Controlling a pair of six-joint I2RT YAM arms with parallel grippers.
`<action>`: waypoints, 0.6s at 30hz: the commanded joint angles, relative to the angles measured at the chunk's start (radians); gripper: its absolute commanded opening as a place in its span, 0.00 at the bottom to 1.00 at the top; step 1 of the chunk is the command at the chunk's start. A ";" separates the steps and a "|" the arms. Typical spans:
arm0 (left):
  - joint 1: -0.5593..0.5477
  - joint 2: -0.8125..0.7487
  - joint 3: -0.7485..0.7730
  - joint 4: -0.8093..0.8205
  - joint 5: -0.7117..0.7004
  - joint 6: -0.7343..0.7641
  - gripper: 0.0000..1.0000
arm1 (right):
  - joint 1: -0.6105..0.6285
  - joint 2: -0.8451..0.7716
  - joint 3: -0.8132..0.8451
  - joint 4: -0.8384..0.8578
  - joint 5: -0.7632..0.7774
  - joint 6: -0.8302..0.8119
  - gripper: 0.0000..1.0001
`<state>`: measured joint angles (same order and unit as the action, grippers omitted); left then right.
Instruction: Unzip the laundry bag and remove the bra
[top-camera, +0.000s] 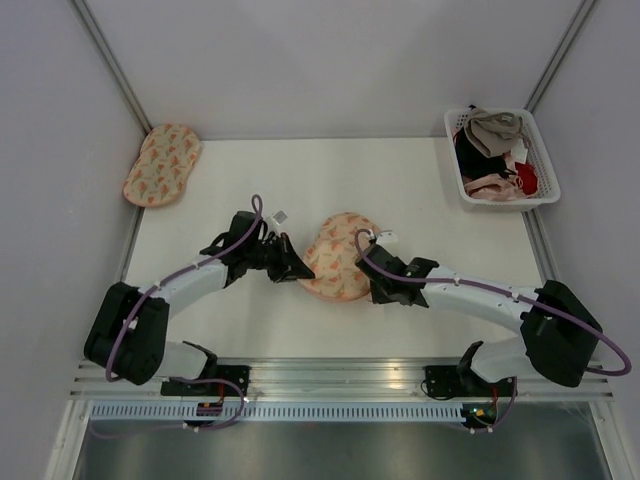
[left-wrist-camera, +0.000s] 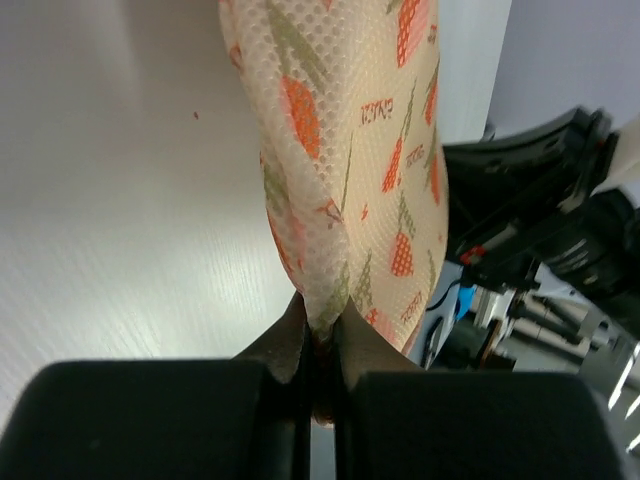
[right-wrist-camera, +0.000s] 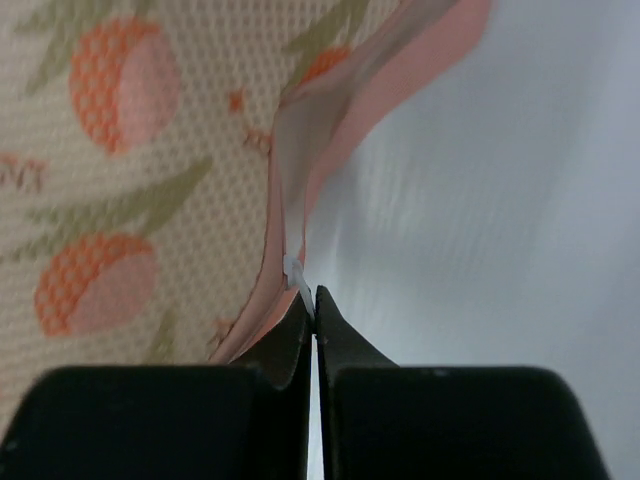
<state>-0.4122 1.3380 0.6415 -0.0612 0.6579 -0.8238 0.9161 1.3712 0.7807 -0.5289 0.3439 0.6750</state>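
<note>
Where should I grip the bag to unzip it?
By the small white pull on the pink zip edge, coming from the right of the bag: it sticks out past the edge, thin enough to pinch. The right gripper is shut there; the left gripper pinches the opposite end as anchor.

Both arms sweep out wide from their bases and bend back inward, elbows bowed outward, so the wrists face each other. The left gripper (left-wrist-camera: 320, 330) has its jaws pressed together on a fold of the laundry bag (left-wrist-camera: 350, 150). The right gripper (right-wrist-camera: 313, 305) is pinched tight on a small white tab (right-wrist-camera: 294, 270) at the bag's pink edge.
</note>
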 joint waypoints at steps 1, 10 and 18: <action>0.004 0.098 0.096 -0.136 0.218 0.297 0.02 | -0.081 -0.006 0.055 -0.066 0.107 -0.058 0.01; 0.006 0.208 0.280 -0.137 -0.102 0.261 1.00 | -0.103 0.040 0.065 0.029 -0.061 -0.129 0.00; -0.026 -0.169 0.075 -0.190 -0.267 -0.033 1.00 | -0.074 -0.003 0.017 0.177 -0.413 -0.163 0.00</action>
<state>-0.4145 1.3109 0.7998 -0.2333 0.4580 -0.7044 0.8192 1.4052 0.8139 -0.4713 0.1616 0.5434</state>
